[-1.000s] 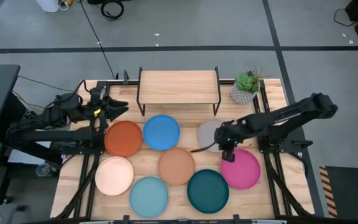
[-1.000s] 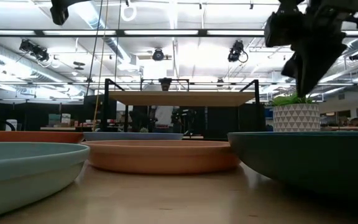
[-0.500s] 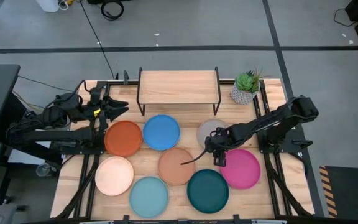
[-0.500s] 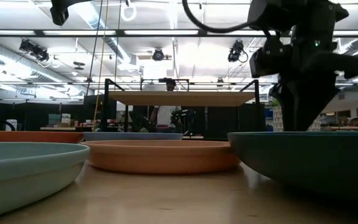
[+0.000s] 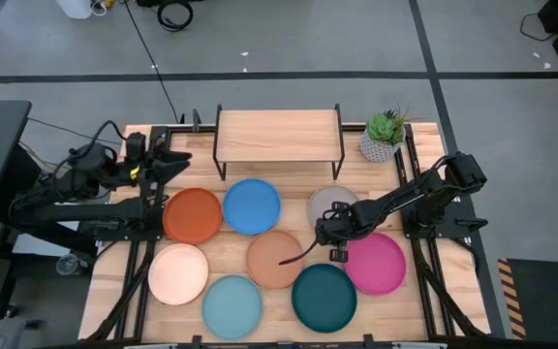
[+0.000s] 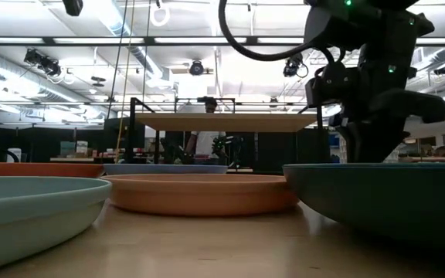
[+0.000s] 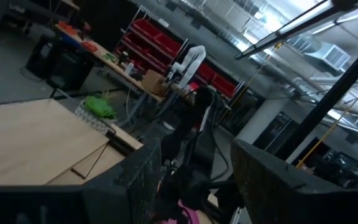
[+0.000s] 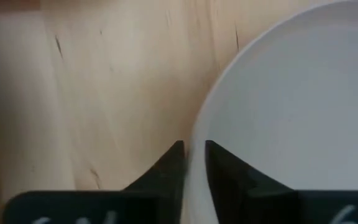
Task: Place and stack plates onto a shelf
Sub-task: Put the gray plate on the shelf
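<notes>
Eight plates lie flat on the slatted table: orange-red (image 5: 194,215), blue (image 5: 251,206), grey-white (image 5: 336,202), tan (image 5: 275,259), pale peach (image 5: 177,274), light teal (image 5: 232,305), dark teal (image 5: 324,297) and magenta (image 5: 378,263). The shelf (image 5: 279,136) stands at the far edge with nothing on it. My right gripper (image 5: 326,231) is down at the grey-white plate's near-left edge and shut on it. In the low view the dark teal plate (image 6: 377,201) hides its fingertips. My left gripper (image 5: 174,160) hangs open in the air, above the table's left side beyond the orange-red plate. My right gripper pinches the grey-white plate's rim (image 8: 194,163) on its near-left side. One finger (image 8: 219,165) is inside the plate and the other (image 8: 174,163) is outside it. The fingers come from above, pointing down. The plate lies flat on the table.
A potted plant (image 5: 384,136) stands at the far right, beside the shelf. The tan plate and the magenta plate lie close to the right gripper. Bare wood shows between the shelf's legs and the far row of plates.
My right gripper has moved toward the table's left and near edge and has come down to the grey-white plate's rim. My left gripper has drawn back a little toward the left edge and risen slightly. No plate has moved.
</notes>
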